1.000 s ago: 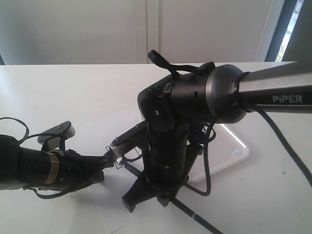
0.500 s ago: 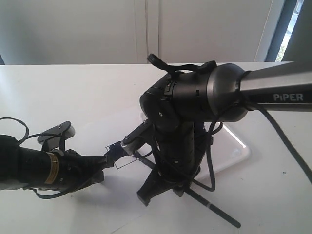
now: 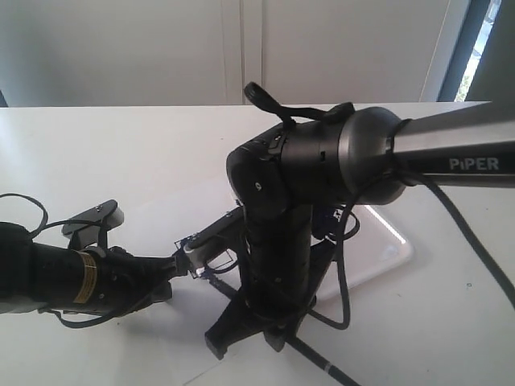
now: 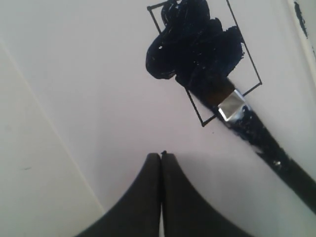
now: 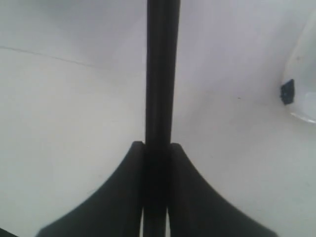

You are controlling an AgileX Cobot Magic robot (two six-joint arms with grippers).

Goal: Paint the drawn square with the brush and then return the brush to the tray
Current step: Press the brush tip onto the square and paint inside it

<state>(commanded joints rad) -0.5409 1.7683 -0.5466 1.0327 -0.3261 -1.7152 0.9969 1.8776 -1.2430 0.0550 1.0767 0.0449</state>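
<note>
The drawn square point(image 4: 195, 47) is a thin pen outline on white paper, largely covered by a dark blue-black blotch. The brush point(image 4: 231, 104) lies with its bristles in that blotch and its silver ferrule on the square's edge. My right gripper point(image 5: 158, 144) is shut on the brush's black handle point(image 5: 159, 74). The handle's free end point(image 3: 322, 366) sticks out below the right arm. My left gripper point(image 4: 161, 155) is shut with nothing in it, its tips a short way from the square, over the paper point(image 3: 179, 265). The tray point(image 3: 386, 241) lies behind the right arm, mostly hidden.
The bulky right arm point(image 3: 290, 185) hangs beside the square and blocks only part of it in the exterior view. The tray's rounded corner point(image 5: 301, 74) with a dark paint speck shows in the right wrist view. The paper's edge point(image 4: 49, 128) runs beside the left gripper.
The right arm swung right with the brush half a second ago and has come back left, dragging the bristles across the square. The left arm has not moved.
</note>
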